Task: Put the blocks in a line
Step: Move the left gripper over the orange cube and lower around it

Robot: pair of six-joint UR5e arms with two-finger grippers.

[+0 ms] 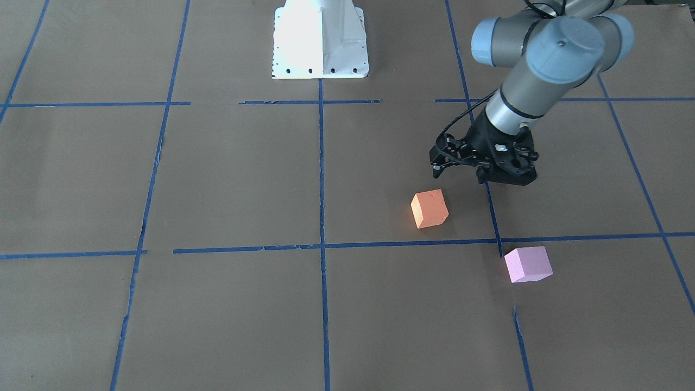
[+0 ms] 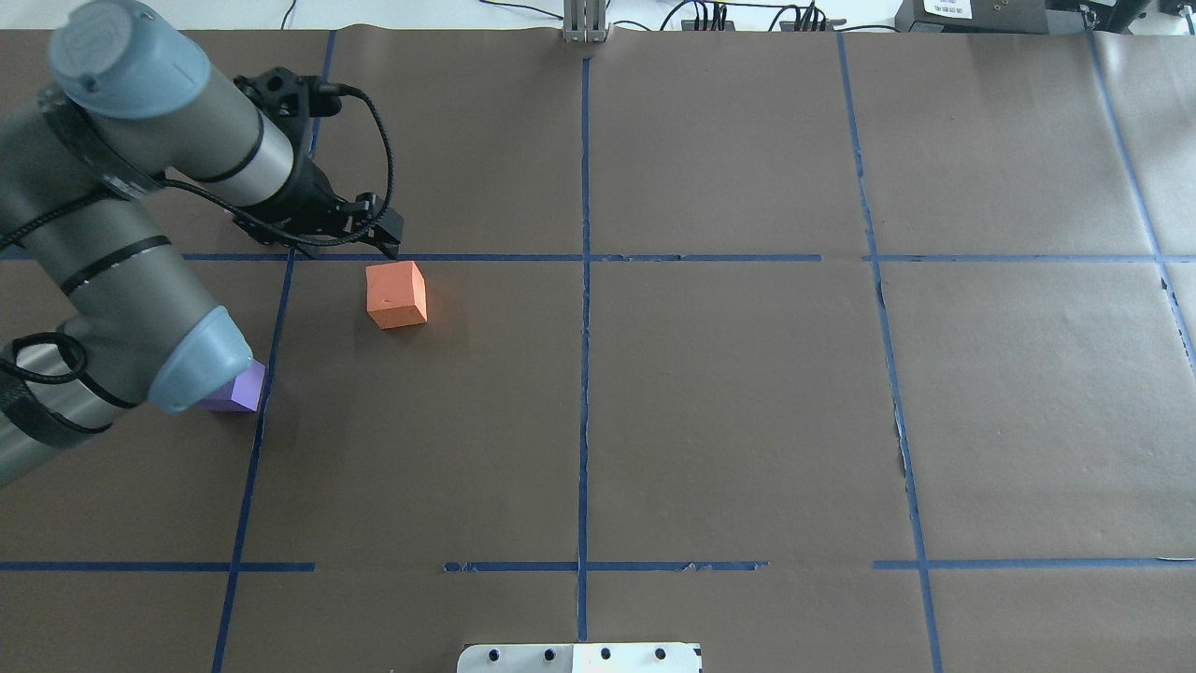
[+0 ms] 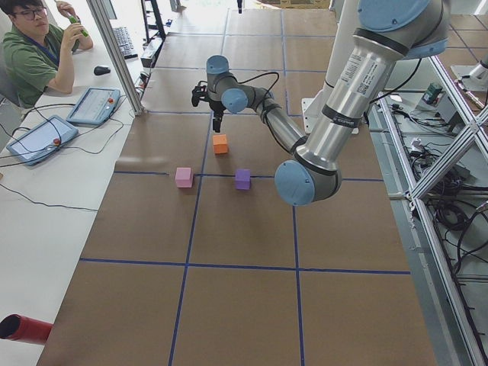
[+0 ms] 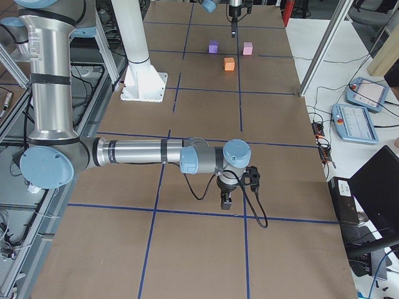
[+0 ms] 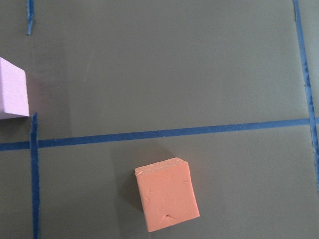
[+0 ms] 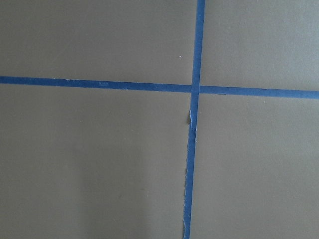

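On the brown paper-covered bench [image 1: 233, 179], gridded with blue tape lines [image 1: 322, 163], the small matte orange foam-like cube [image 1: 430, 208] sits right of centre in the front-facing view, just above a horizontal tape line and turned slightly askew to the grid. The small pale pink foam-like cube [image 1: 528, 264] lies lower right of it, just beside a tape crossing and apart from the orange one. The small violet-purple foam-like cube [image 2: 238, 388] shows at the left of the overhead view, half hidden under the left arm's elbow [image 2: 201, 360]. In the exterior left view the pink and purple cubes rest along one tape line, with the orange cube beyond it.

The left gripper [image 1: 459, 176] hangs just above and to the right of the orange cube in the front-facing view, not touching it. Its jaws are spread apart with nothing between them.

The right gripper [image 4: 226, 202] points down at bare bench in the lower middle of the exterior right view, well apart from all three cubes. Whether its jaws are wide or narrow I cannot tell.
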